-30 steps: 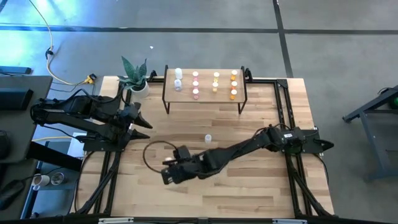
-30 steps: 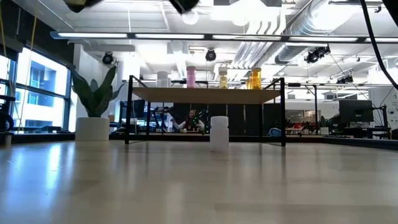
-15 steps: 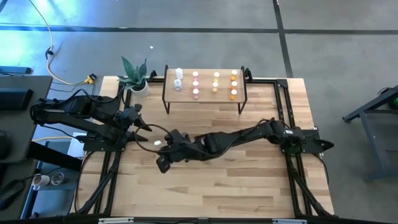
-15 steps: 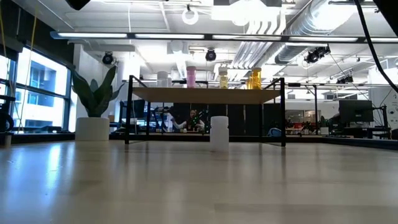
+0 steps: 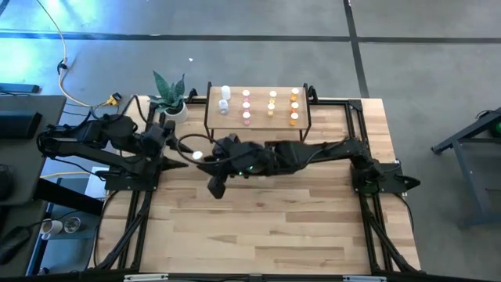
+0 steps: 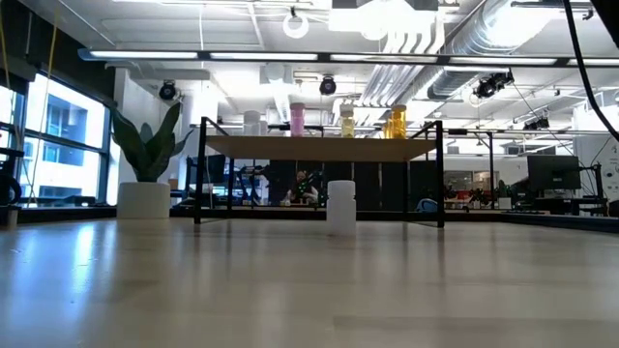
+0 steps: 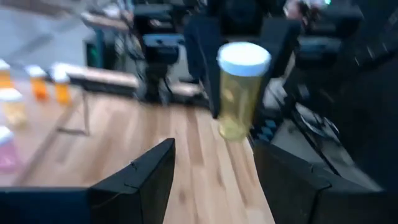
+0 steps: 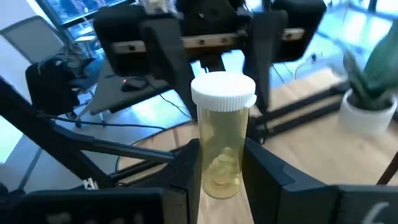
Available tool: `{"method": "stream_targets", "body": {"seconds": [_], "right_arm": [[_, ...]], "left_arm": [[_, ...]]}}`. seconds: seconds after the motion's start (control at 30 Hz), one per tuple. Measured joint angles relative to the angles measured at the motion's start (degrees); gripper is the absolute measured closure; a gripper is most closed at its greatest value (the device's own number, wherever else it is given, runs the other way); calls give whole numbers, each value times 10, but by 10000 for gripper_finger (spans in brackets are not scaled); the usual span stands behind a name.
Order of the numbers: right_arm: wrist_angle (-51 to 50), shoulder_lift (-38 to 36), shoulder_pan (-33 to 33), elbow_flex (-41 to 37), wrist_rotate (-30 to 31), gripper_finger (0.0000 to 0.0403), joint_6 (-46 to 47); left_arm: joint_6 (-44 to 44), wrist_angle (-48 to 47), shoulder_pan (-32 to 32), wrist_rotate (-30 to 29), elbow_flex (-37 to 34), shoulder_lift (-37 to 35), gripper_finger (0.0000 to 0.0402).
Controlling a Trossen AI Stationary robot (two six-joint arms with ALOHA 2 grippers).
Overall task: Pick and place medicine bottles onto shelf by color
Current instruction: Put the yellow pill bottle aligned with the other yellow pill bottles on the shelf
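Observation:
A pale yellow medicine bottle [image 8: 221, 134] with a white cap hangs upright above the table's left middle, with my right gripper [image 8: 219, 152] shut on it. In the high view the bottle [image 5: 198, 155] is just in front of my left gripper [image 5: 182, 150]. The left wrist view shows that gripper [image 7: 212, 146] open and short of the bottle [image 7: 239, 90]. The shelf [image 5: 235, 119] stands at the far middle, with white, pink, yellow and orange bottles upright on it in rows. One white bottle [image 6: 340, 205] stands on its base on the table before the shelf. My right gripper pinches the yellow bottle's lower body [image 8: 219, 180] between its two fingers. The fingers come nearly level from the table's right side. The bottle stands upright in the hold, cap up, lifted clear of the table.
A potted plant [image 5: 171, 100] stands at the far left beside the shelf. My right arm [image 5: 313, 153] stretches across the table's middle in front of the shelf. Black frame rails [image 5: 356, 133] run along the table's sides. The near half of the wooden top [image 5: 266, 227] lies bare.
My right gripper has risen and gone toward the table's far edge, up to my left gripper, rolling its wrist as it went. The yellow bottle went with it, lifted clear. My left gripper has tipped up a little and stayed open.

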Motion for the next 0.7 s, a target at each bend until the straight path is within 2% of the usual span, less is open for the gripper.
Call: {"method": "stream_targets", "body": {"seconds": [0.1, 0.17, 0.3, 0.53, 0.7], "right_arm": [[-2, -14, -10, 0, -18, 320, -42], [2, -22, -17, 0, -44, 320, -66], [7, -32, -29, 0, -59, 320, -108], [6, -40, -57, 0, -111, 320, -128], [3, -40, -70, 0, -125, 320, -138]], "left_arm": [[0, 44, 0, -31, 0, 2, 192], [0, 79, 0, -42, 0, 3, 192], [20, 120, 0, -49, 0, 12, 192], [40, 170, 0, -81, 0, 47, 192], [67, 218, 0, -109, 0, 66, 192]]}}
